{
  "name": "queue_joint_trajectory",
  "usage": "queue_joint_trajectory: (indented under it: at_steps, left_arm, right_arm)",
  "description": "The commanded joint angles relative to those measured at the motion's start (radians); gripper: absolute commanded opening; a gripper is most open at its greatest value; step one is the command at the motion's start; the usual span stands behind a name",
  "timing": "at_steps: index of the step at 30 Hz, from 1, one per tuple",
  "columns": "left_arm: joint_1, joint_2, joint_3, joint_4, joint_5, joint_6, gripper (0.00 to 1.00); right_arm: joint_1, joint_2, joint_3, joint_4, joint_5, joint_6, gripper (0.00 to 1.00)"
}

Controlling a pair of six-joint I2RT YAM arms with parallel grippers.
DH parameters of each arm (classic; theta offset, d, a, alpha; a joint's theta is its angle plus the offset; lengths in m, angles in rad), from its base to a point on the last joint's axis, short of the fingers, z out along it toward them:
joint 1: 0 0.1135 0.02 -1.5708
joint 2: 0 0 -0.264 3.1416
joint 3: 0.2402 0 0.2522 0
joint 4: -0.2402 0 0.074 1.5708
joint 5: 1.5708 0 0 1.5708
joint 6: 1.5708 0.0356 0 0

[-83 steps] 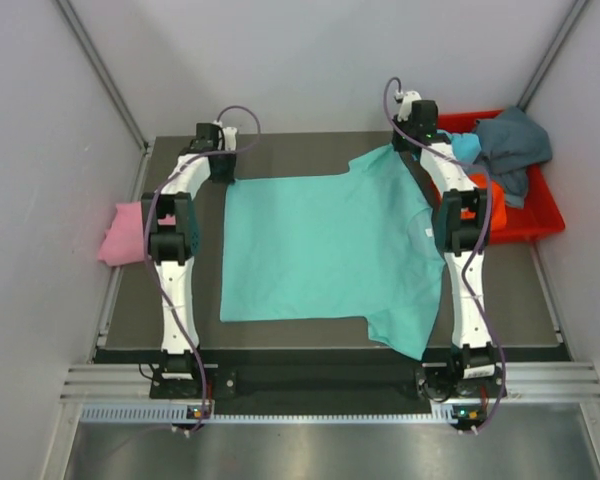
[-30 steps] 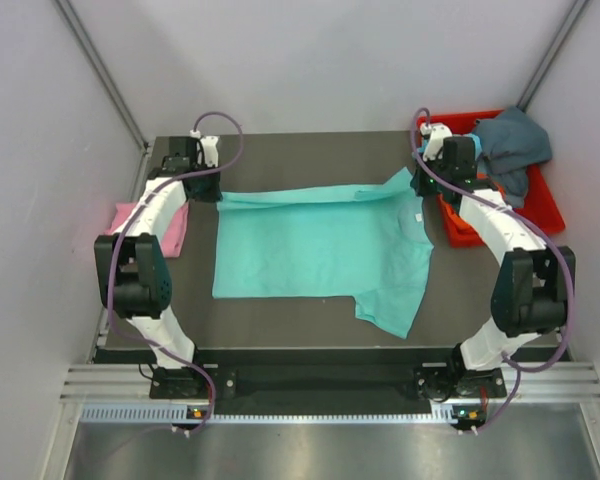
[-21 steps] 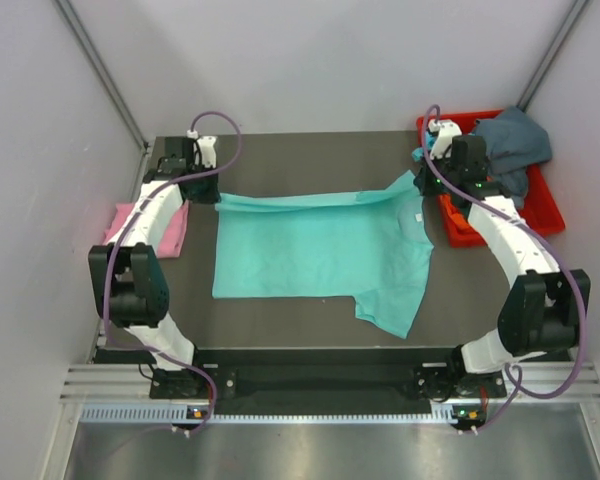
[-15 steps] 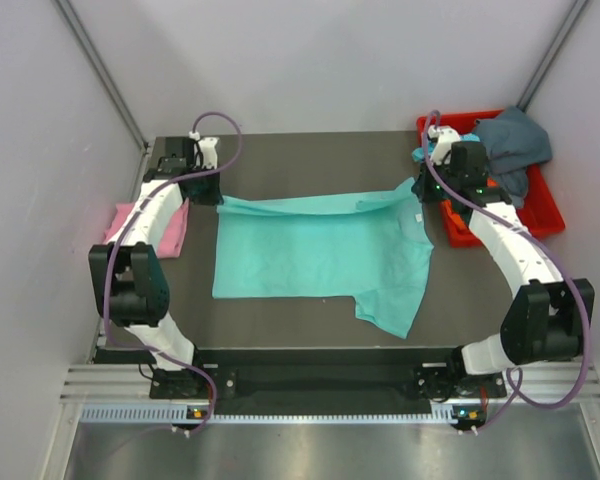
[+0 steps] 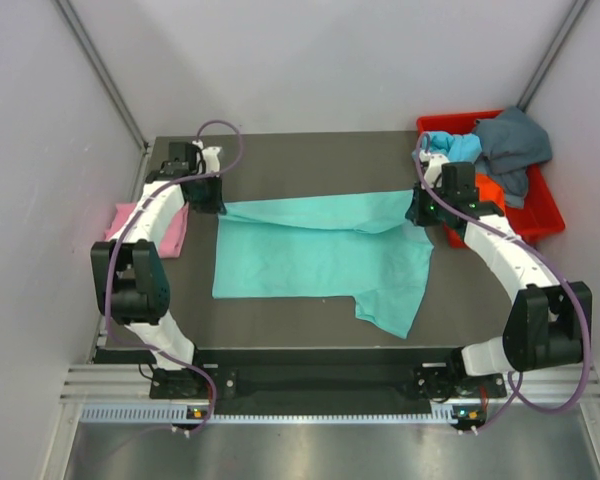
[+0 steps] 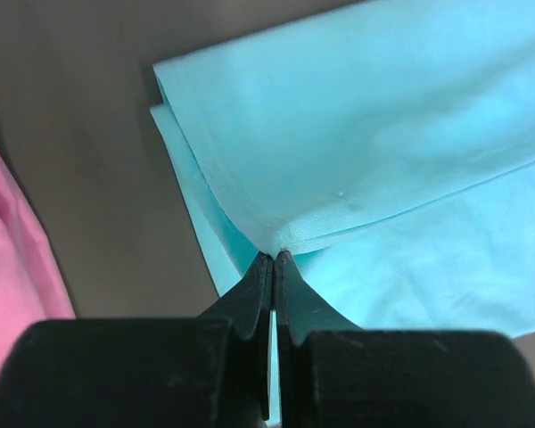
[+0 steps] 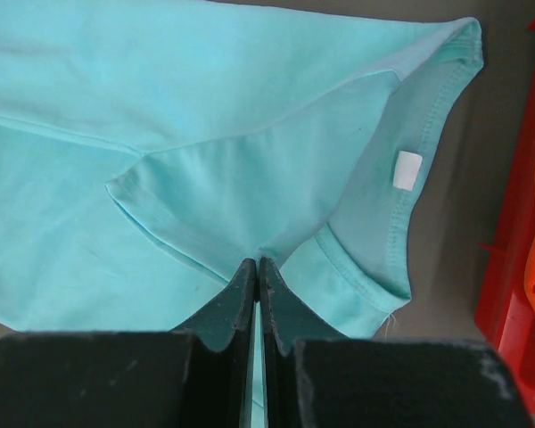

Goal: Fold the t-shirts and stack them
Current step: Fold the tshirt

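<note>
A t-shirt (image 5: 320,258) lies spread at the middle of the table (image 5: 310,160). A folded t-shirt (image 5: 140,228) sits at its left edge. A bin (image 5: 536,222) at right rear holds a heap of shirts (image 5: 510,145).

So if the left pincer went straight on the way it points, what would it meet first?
The teal cloth t-shirt: the left pincer is shut on its folded edge, with more teal cloth lying directly ahead.

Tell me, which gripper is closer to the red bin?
The right gripper: it pinches the teal shirt just beside the bin. The left gripper pinches the shirt's other end, across the table by the pink shirt.
</note>
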Motion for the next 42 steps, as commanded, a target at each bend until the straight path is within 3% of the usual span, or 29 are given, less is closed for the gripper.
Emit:
queue_joint_trajectory:
  at_steps: [1, 7, 10, 14, 18, 27, 42]
  left_arm:
    - [0.008, 0.000, -0.001, -0.073, -0.015, -0.032, 0.03]
    - [0.006, -0.069, -0.030, -0.091, -0.038, -0.101, 0.34]
    - [0.006, -0.068, -0.017, -0.075, -0.023, -0.112, 0.43]
    - [0.032, -0.011, 0.028, -0.081, -0.020, -0.127, 0.44]
    - [0.037, 0.069, 0.075, -0.090, -0.029, -0.136, 0.43]
    - [0.065, 0.348, 0.270, -0.168, 0.014, -0.130, 0.40]
    - [0.069, 0.454, 0.367, -0.147, 0.025, -0.132, 0.32]
  right_arm:
    - [0.010, -0.048, -0.010, 0.027, -0.023, 0.006, 0.00]
    - [0.011, -0.053, -0.043, 0.041, -0.038, 0.015, 0.00]
    - [0.011, -0.047, -0.054, 0.040, -0.041, 0.005, 0.00]
    - [0.011, -0.045, -0.057, 0.044, -0.061, 0.003, 0.09]
    - [0.013, -0.044, -0.037, 0.061, -0.058, 0.000, 0.04]
    - [0.013, -0.033, -0.027, 0.070, -0.052, 0.002, 0.08]
    - [0.011, -0.018, -0.024, 0.081, -0.040, 0.000, 0.07]
